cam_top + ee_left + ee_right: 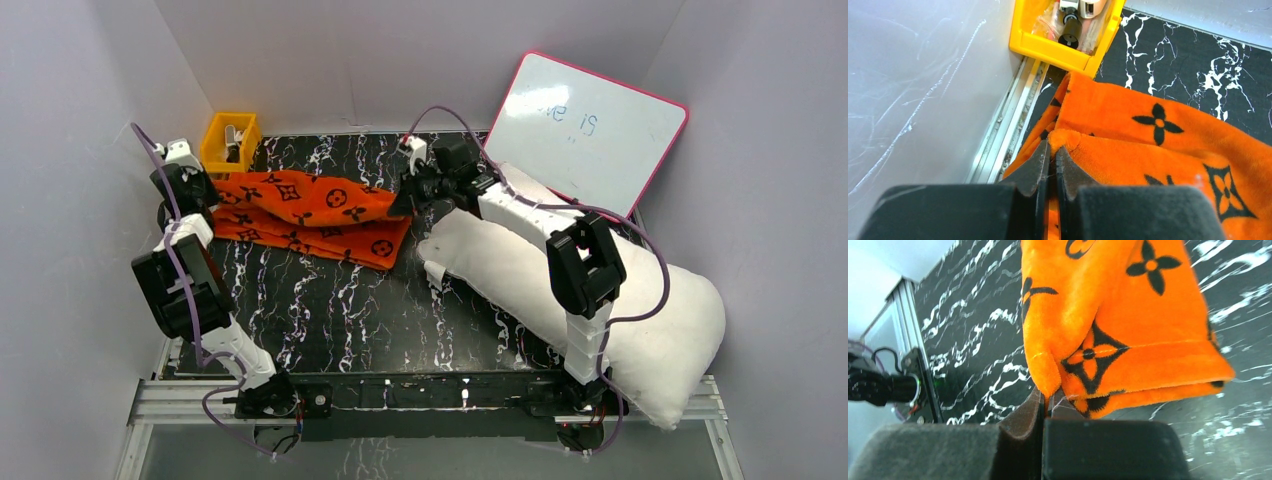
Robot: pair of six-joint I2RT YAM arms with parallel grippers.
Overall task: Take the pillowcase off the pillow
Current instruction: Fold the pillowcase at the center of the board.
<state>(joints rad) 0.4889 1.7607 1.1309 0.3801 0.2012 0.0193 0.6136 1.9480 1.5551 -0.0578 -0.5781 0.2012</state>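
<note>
Two robot arms hold the orange pillowcase (pixel 310 215) stretched between them over the far left of the black marble table (pixel 350 310). It hangs folded on itself, and it looks fully off the white pillow (pixel 660 310), which lies plump on the right side under the right arm, just beside the cloth's near corner. The left gripper (pixel 1052 150) is closed to a sliver on a folded edge at the cloth's left end, close to the yellow bin (pixel 1063 40) by the wall. The right gripper (pixel 1045 397) is pinched tight on a small nub at the opposite corner, and the rest of the cloth hangs away from it in loose layers. The fleece looks light, thick and limp. It should drape and bunch rather than keep any shape, and it is unlikely to slip from a firm pinch. Hems and corners, where the layers double up, appear the surest places to hold, while a pinch at mid-panel may catch only one layer. The pillow seems bulky but soft and would probably sag if lifted by one end. A pink-framed whiteboard (pixel 590 125) leans on the back wall.
</note>
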